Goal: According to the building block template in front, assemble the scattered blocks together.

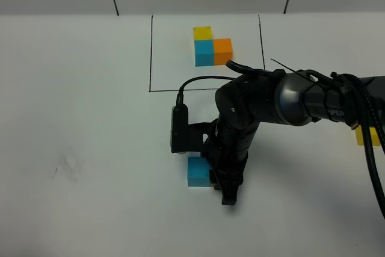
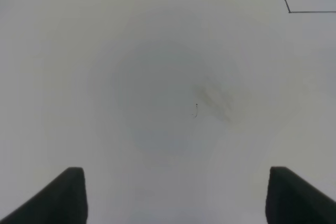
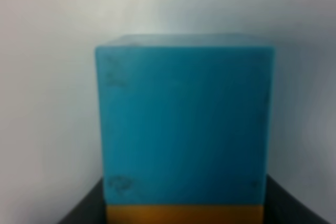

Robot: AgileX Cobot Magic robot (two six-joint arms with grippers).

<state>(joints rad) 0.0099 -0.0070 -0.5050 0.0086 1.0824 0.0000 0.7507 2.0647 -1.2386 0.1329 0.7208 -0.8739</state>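
One template (image 1: 205,52) of three cubes, and three loose cubes, one per colour. The right hand (image 1: 221,180) grips the orange cube (image 3: 184,214) between narrowed fingers, pressed against the blue cube (image 1: 198,171) just ahead. The yellow cube (image 1: 361,138) lies well apart, back along its arm. The left hand (image 2: 176,198) gapes wide above the worktop (image 2: 157,77), holding nothing.

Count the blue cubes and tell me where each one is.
2. One blue cube sits in the template; the other lies beside the right gripper. The arm might hide more.
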